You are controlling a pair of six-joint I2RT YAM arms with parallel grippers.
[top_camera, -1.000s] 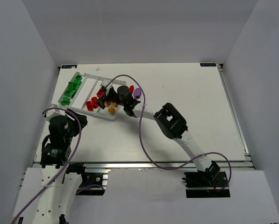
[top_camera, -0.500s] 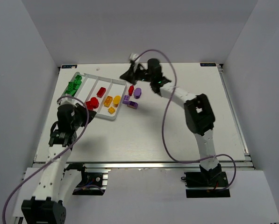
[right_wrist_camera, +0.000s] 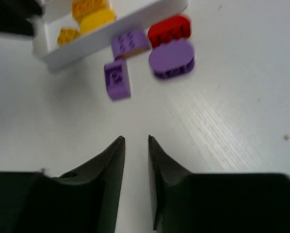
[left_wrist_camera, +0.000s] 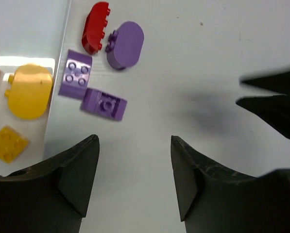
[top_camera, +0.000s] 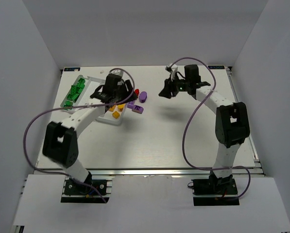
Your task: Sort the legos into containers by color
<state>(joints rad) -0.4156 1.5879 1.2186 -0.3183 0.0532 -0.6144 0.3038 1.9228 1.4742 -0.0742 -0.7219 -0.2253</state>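
Observation:
The white tray lies at the back left with green legos in its left compartment and yellow legos in its right one. Beside its right wall lie a red lego, a purple oval lego and two purple studded legos. My left gripper hovers over the tray's right end, open and empty. My right gripper hangs to the right of the loose legos. Its jaws stand a narrow gap apart with nothing between them.
The tray's right wall separates the yellow legos from the loose purple legos. The table's back edge runs just behind both grippers. White walls enclose the table on three sides.
The left arm has stretched from its folded pose near its base out over the tray. The right gripper has left the tray, swung to the back edge, then moved right of the loose legos.

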